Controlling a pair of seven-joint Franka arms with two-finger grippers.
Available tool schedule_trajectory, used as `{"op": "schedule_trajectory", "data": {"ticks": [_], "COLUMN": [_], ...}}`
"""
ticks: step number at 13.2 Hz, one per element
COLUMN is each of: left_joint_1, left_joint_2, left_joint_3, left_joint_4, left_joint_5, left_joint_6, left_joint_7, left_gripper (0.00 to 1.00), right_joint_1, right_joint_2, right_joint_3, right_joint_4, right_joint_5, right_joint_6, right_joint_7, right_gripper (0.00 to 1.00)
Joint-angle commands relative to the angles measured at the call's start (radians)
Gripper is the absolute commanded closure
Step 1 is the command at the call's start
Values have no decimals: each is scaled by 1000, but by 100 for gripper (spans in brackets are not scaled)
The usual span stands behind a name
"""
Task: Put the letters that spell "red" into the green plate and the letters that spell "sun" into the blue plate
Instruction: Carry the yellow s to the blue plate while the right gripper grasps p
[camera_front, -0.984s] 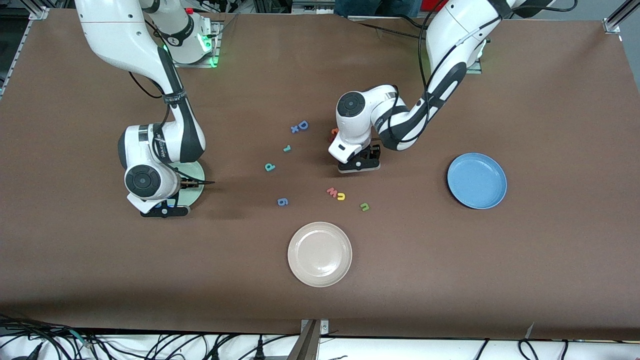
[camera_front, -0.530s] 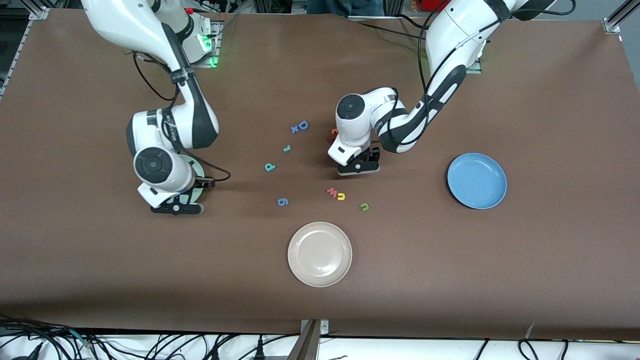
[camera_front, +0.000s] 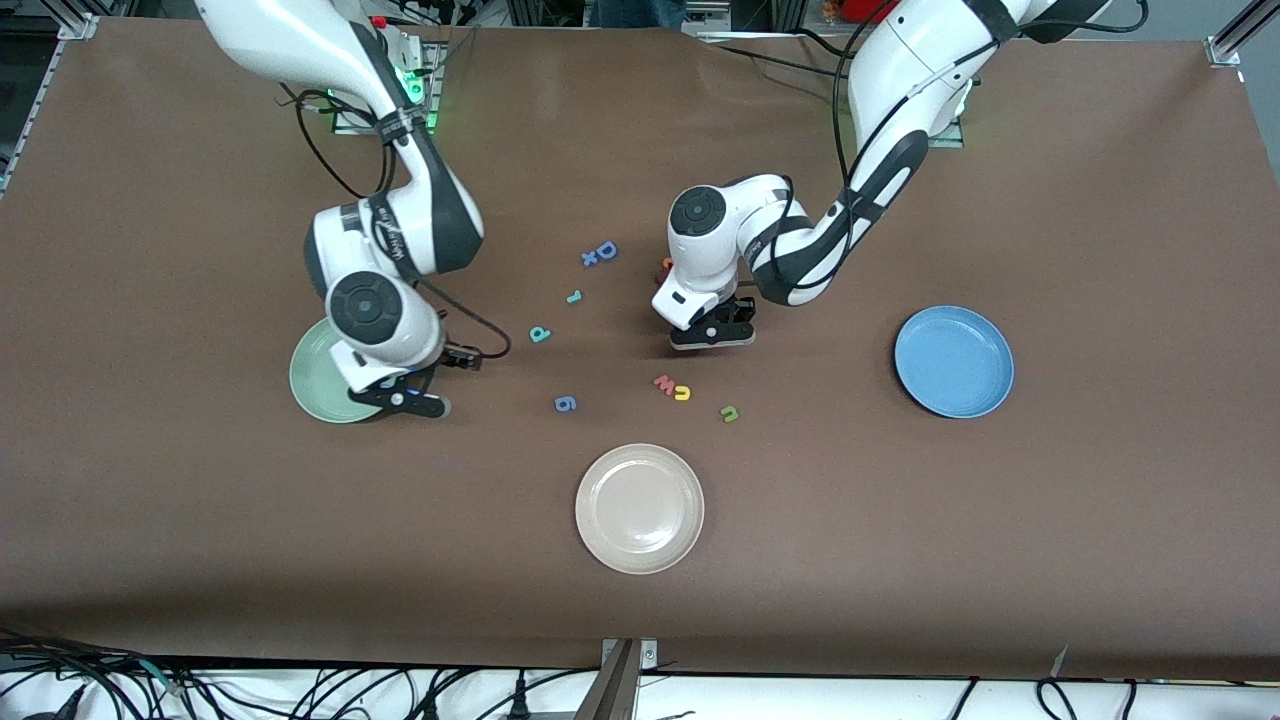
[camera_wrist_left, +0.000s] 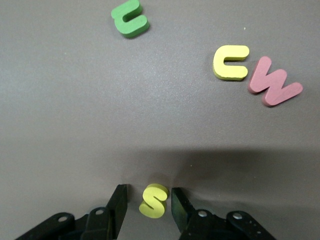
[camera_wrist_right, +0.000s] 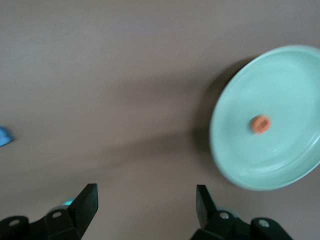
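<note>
The left gripper (camera_wrist_left: 147, 202) is down at the table with its fingers close on either side of the yellow "s" (camera_wrist_left: 153, 200) — a slim gap shows at each side, so no firm pinch yet. The "s" lies flat near the table's middle, farther from the front camera than the yellow arch (camera_front: 682, 392) and the olive-green arch (camera_front: 730, 413). It looks like light, soft foam: it should lift easily but could squash or pop out, so a gentle squeeze across its flat edges suits it. The right gripper (camera_wrist_right: 145, 207) hangs spread and empty beside the green plate (camera_wrist_right: 292, 170), where an orange letter (camera_wrist_right: 260, 124) lies. The blue plate (camera_front: 954, 361) holds nothing.
</note>
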Motion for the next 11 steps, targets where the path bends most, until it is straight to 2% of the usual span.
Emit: {"op": "schedule_trajectory", "data": {"ticks": [1, 8, 11], "left_joint_1": [-3, 33, 90], "left_joint_2": [32, 25, 6], "left_joint_3": [6, 2, -20], "left_joint_4": [20, 22, 22], "left_joint_5": [61, 52, 15], "left_joint_6": [-9, -10, -16], "left_joint_7": [-20, 11, 104], "left_gripper": [66, 84, 82], "right_joint_1": [-4, 74, 80], "right_joint_2": [-4, 32, 36], "right_joint_3": [53, 70, 70], "right_joint_4": [-2, -17, -17], "right_joint_5": [10, 9, 7], "right_joint_6": [8, 72, 77], "right_joint_7": [144, 432, 432], "right_gripper": [15, 16, 16]}}
